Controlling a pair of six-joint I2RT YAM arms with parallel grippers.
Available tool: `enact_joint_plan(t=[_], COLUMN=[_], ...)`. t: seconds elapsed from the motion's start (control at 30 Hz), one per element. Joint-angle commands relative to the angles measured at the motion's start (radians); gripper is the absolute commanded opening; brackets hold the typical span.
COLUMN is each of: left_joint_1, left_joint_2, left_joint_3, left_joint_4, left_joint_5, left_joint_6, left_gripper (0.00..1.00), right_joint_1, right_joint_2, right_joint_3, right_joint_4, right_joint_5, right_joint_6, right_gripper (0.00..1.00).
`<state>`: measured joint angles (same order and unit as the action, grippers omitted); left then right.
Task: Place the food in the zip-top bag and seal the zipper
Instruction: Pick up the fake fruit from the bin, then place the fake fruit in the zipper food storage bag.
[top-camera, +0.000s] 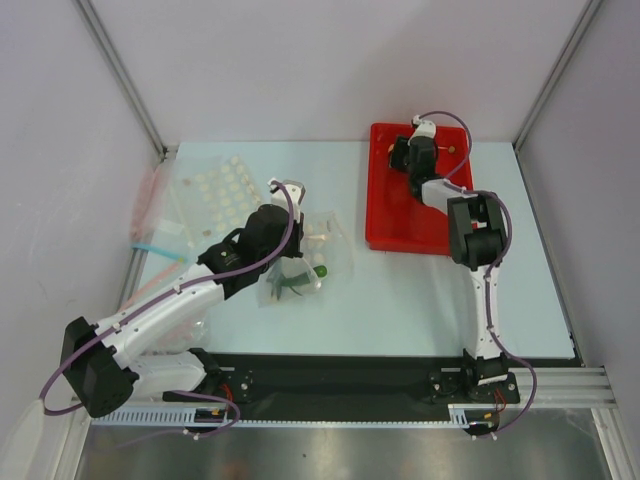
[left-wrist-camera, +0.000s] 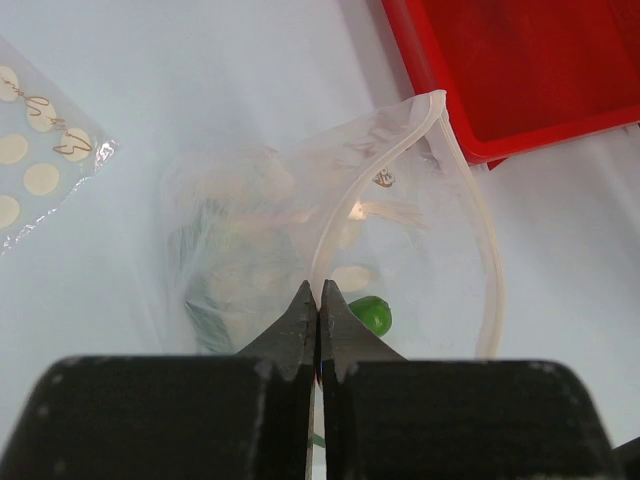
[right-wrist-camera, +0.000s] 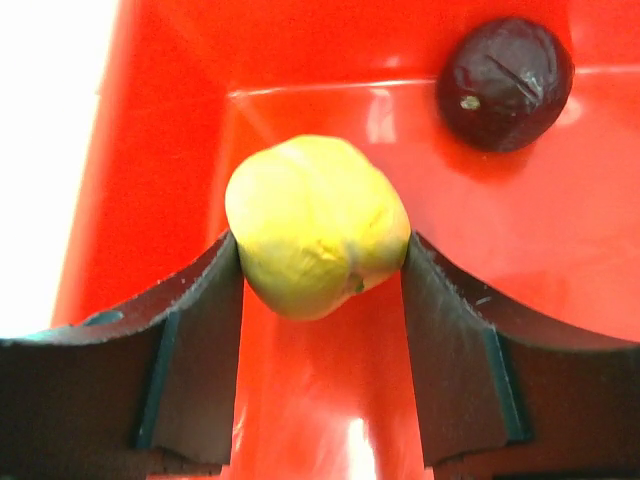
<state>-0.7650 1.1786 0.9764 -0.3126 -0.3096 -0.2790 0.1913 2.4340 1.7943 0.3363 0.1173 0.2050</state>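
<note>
The dotted zip-top bag (top-camera: 318, 250) lies mid-table with its mouth held open in a loop (left-wrist-camera: 455, 160); its pale pinkish zipper strip rims the mouth, and no slider tab shows. My left gripper (left-wrist-camera: 318, 296) is shut on the near edge of the mouth. A green chili (left-wrist-camera: 372, 315) and green stalks (top-camera: 285, 288) lie inside the bag. My right gripper (right-wrist-camera: 320, 250) is down in the red tray (top-camera: 385, 215), its two fingers pressed on either side of the yellow lemon-like ball (right-wrist-camera: 315, 215). The dark maroon ball (right-wrist-camera: 505, 85) rests against the tray's wall beyond.
A second, flatter dotted bag (top-camera: 215, 190) lies at the back left and also shows in the left wrist view (left-wrist-camera: 40, 150). More clear bags with pink and blue strips (top-camera: 150, 225) lie along the left wall. The tray's corner (left-wrist-camera: 520, 80) is close to the bag's mouth.
</note>
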Motion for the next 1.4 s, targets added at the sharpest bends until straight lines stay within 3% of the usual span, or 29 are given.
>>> enact_joint_plan(t=[0.0,0.27,0.6,1.0,1.2,1.37], left_joint_1=[0.006,0.006,0.006,0.006,0.006,0.006], left_joint_2=[0.003,-0.005,-0.031,-0.085,-0.123,-0.163], left_joint_3=[0.021,0.012,-0.005,-0.042,-0.053,-0.061], left_joint_4=[0.04,0.037,0.03,0.066,0.064,0.063], left_joint_5=[0.013,-0.003,0.026,0.047,0.038,0.044], left_joint_6=[0.014,0.011,-0.006,0.014,0.017,0.015], left_gripper=[0.0,0.0,0.0,0.0,0.0,0.0], right_joint_1=[0.031,0.138,0.451,0.729,0.78,0.81], right_joint_2=[-0.179,-0.484,-0.895,-1.078,-1.226,-1.391], right_joint_3=[-0.099,-0.433,-0.864,-1.052,-1.141,-1.173], right_joint_4=[0.184,0.3,0.329,0.262,0.222,0.106], right_joint_5=[-0.068,-0.099,0.036,0.287,0.435,0.452], right_joint_6=[-0.05,-0.03,-0.128,-0.196,-0.197,-0.188], right_gripper=[0.2,0.17,0.17,0.16,0.17,0.15])
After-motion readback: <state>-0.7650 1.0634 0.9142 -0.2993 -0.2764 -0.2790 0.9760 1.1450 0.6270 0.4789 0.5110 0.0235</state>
